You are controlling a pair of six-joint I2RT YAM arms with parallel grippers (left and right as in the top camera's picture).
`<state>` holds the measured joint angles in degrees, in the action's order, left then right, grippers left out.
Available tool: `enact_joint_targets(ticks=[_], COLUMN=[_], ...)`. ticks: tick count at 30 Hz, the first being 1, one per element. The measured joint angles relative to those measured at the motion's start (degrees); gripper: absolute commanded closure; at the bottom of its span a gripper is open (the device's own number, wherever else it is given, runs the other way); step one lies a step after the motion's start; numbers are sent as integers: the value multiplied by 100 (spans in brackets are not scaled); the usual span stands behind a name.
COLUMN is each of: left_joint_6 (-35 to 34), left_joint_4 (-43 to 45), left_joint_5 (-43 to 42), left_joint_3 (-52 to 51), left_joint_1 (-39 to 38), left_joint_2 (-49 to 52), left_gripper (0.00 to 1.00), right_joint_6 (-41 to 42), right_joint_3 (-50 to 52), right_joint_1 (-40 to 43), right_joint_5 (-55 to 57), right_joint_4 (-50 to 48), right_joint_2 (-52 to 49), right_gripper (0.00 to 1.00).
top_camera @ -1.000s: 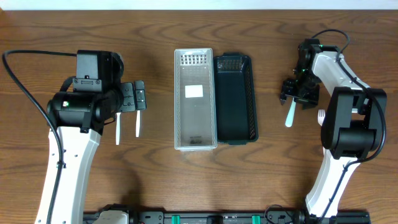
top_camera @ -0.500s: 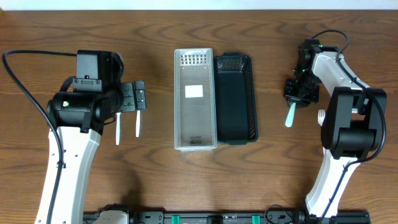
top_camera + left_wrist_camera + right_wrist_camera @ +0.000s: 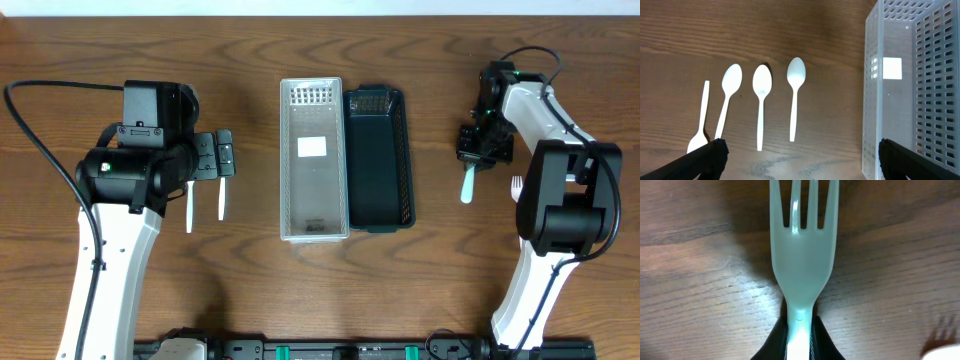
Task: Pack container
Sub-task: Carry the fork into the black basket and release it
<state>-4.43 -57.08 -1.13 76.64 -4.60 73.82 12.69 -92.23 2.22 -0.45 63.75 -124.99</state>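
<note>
A clear perforated container (image 3: 313, 160) stands mid-table with a black one (image 3: 379, 158) against its right side. Both look empty. My right gripper (image 3: 480, 148) is shut on the handle of a pale turquoise plastic fork (image 3: 466, 186). In the right wrist view the fork (image 3: 802, 255) sticks out ahead of the shut gripper (image 3: 800, 341), low over the wood. My left gripper (image 3: 215, 155) is open over white spoons (image 3: 222, 200). In the left wrist view three spoons (image 3: 761, 82) lie side by side beyond the open gripper (image 3: 805, 160), and the clear container (image 3: 910, 90) is at the right.
A white fork (image 3: 517, 186) lies on the table beside the right arm; a corner of it shows in the right wrist view (image 3: 940, 347). A thin white utensil (image 3: 702, 112) lies left of the spoons. The table is brown wood.
My right gripper has shut on the fork's handle, and the fork has shifted slightly. The left arm has not moved.
</note>
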Motion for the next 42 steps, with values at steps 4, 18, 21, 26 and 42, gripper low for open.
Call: enact_joint_targets(ticks=[4,18,21,26,42], left_joint_6=[0,0,0,0,0], left_joint_4=[-2,0,0,0,-2], left_joint_5=[0,2,0,0,0], left_joint_3=[0,0,0,0,0], left_joint_1=[0,0,0,0,0], left_joint_2=[0,0,0,0,0], left_gripper=[2,2,2,2,2], right_joint_6=[-24,315,459,557,321], right_joint_3=[-234,-629,-555,-474,-1884], right_joint_1=[-190,-2437,-2590,-2717,-1744], right_joint_5=[26,-11,20,2,262], right_joint_4=[111,-37,-39,-125,737], right_joint_2=[520,2090,1615,857,1853], right_gripper=[99,98,99,91,1])
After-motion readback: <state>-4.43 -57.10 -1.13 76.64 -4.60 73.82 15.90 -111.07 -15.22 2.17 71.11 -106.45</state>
